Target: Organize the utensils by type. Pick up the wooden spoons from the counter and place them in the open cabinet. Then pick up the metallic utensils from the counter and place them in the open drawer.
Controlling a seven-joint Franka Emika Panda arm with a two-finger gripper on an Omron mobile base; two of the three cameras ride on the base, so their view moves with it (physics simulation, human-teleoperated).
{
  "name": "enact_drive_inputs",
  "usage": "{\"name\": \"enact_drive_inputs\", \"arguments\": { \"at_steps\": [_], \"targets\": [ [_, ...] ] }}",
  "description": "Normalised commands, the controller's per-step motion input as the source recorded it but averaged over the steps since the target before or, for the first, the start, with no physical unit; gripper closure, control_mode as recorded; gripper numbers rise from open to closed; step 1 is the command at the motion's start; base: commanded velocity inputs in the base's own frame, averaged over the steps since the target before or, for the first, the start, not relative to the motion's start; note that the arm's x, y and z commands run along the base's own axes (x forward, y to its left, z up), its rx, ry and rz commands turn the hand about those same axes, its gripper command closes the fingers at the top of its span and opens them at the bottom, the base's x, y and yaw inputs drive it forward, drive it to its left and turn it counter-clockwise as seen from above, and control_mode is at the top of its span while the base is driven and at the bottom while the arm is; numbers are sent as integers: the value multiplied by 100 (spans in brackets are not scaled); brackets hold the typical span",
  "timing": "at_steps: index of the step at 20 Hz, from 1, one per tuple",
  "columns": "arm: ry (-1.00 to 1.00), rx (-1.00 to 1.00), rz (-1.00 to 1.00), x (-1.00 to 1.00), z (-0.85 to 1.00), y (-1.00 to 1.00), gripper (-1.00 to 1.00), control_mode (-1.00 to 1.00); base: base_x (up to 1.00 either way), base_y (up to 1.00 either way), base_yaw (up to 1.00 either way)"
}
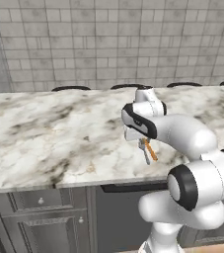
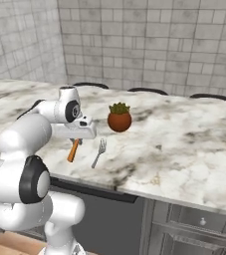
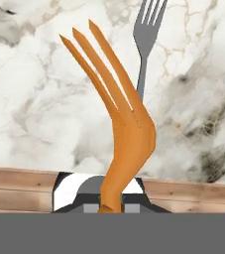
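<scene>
Handling assessment, orange fork (image 3: 126, 124): the end effector (image 2: 75, 143) is closed on its handle, and the fork hangs from it just above the marble table (image 1: 49, 133), near the front edge. In the hand view the tines fan away from the camera and the handle disappears between the finger tips, so the hold appears to sit well forward along the handle, near the neck.

Judged properties: light, rigid, smooth-surfaced. A thin hard handle of this kind could pivot or slide in a narrow pinch, so the hold near the broad neck is probably steadier. Breakage risk appears low.

Grey steel fork (image 2: 98, 153): lying flat on the table just right of the held fork, tines pointing toward the far wall. Judged equally light and stiff. It lies low against the slab, so mid-handle looks the best place to take it.

Potted plant (image 2: 119, 117): standing farther back, apart from both forks.

Drawer: a dark gap under the table edge, directly below the arm, may be its front; I cannot confirm this.

Markings: no brand, label or legible writing found on any item.
</scene>
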Motion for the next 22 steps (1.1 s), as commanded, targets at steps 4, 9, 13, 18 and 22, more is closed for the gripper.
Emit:
{"name": "enact_drive_inputs", "arguments": {
  "at_steps": [4,9,13,18,22],
  "targets": [
    [0,0,0,0,0,0,100,100,-70,-54,15],
    [0,0,0,0,0,0,100,100,-39,-52,21],
    [0,0,0,0,0,0,100,100,-11,-55,55],
    [0,0,0,0,0,0,100,100,-19,-54,61],
    [0,0,0,0,0,0,100,100,-15,-30,-10]
  ]
}}
